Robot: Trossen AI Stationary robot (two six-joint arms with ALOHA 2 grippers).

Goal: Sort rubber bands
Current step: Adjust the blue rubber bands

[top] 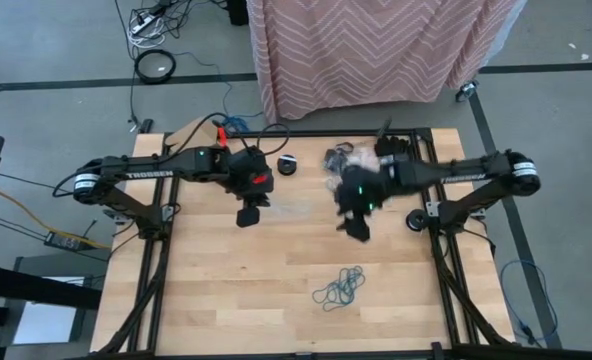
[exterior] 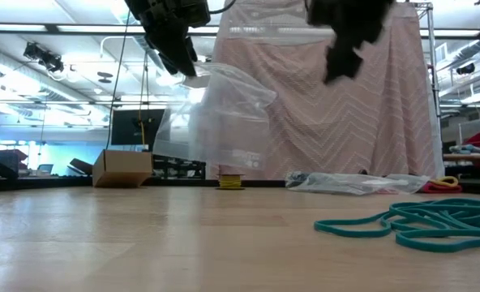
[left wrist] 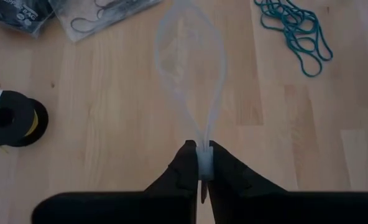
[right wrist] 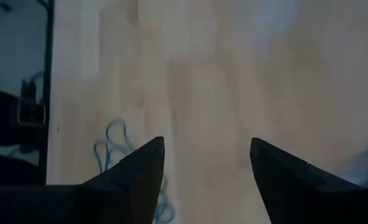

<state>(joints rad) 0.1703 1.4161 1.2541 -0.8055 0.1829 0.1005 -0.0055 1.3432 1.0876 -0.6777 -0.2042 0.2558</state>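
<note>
My left gripper (top: 248, 215) is over the table's middle left, shut on a clear plastic bag (exterior: 216, 113) whose mouth gapes open in a loop (left wrist: 190, 74). My right gripper (right wrist: 206, 168) hovers open over the middle right (top: 356, 225), nothing between its fingers. A heap of teal rubber bands (top: 338, 288) lies on the wood toward the near edge, also visible in the low view (exterior: 418, 221) and the left wrist view (left wrist: 296, 31). More bands sit inside clear bags (left wrist: 91, 15) lying at the far side (top: 341, 158). My left gripper pinches the bag's mouth rim (left wrist: 204, 155) between its two fingers, at the end where both layers of the rim meet. The fingers slant down from the table's left. The bag hangs below them (exterior: 224, 138), its mouth open, apparently clear of the table.
A black spool with a yellow core (left wrist: 10, 118) stands at the far middle (top: 288, 165). A cloth-draped stand (top: 376, 50) rises beyond the far edge. A cardboard box (exterior: 122, 169) sits on the table's far left corner. Bare wood lies at the near left.
</note>
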